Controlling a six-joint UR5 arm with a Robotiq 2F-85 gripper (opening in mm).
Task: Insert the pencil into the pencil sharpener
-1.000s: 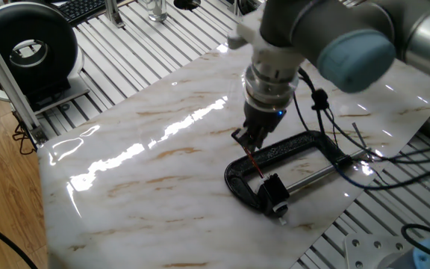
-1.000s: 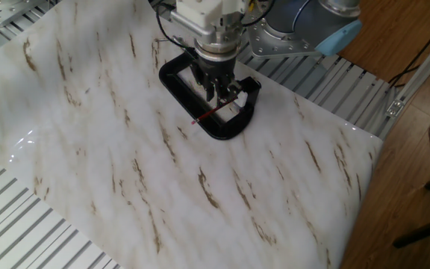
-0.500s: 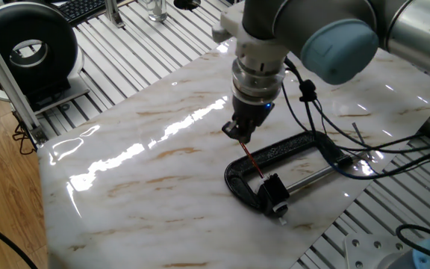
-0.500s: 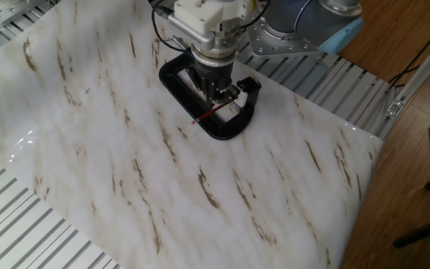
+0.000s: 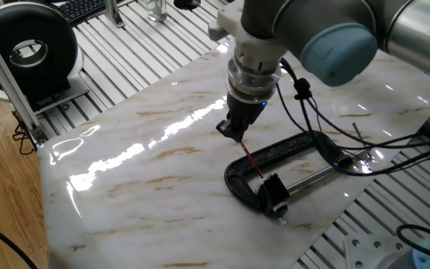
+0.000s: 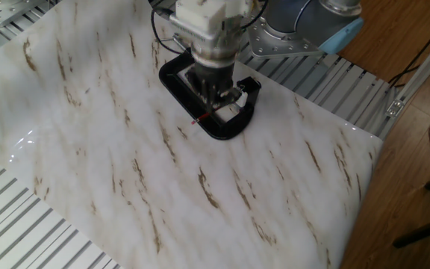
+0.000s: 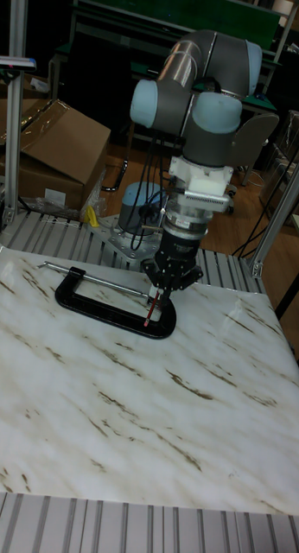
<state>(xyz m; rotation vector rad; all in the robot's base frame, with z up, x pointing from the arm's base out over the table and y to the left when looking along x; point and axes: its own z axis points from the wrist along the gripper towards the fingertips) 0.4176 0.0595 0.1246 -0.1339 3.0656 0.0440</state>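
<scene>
The dark-red pencil point(image 5: 253, 162) lies slanted across the spine of a black C-clamp point(image 5: 234, 178). Its lower end meets the small black pencil sharpener point(image 5: 272, 187), which is held in the clamp's jaws. My gripper point(image 5: 232, 134) hangs just above the pencil's free upper end, fingertips at it, and is closed. In the other fixed view the sharpener shows just right of the gripper point(image 6: 209, 101), and only the pencil's point(image 6: 202, 116) red outer end shows. The tall fixed view has the pencil point(image 7: 150, 314) below the gripper point(image 7: 164, 289).
The clamp's silver screw rod point(image 5: 321, 174) runs right toward the slab's edge, with black cables point(image 5: 327, 127) trailing over it. The marble slab point(image 5: 148, 172) lies on slatted aluminium. A black round device point(image 5: 28, 52) stands at the far left corner.
My gripper has moved slightly sideways, still at the pencil's upper end. The pencil has stayed in place, and more of its length now shows.
</scene>
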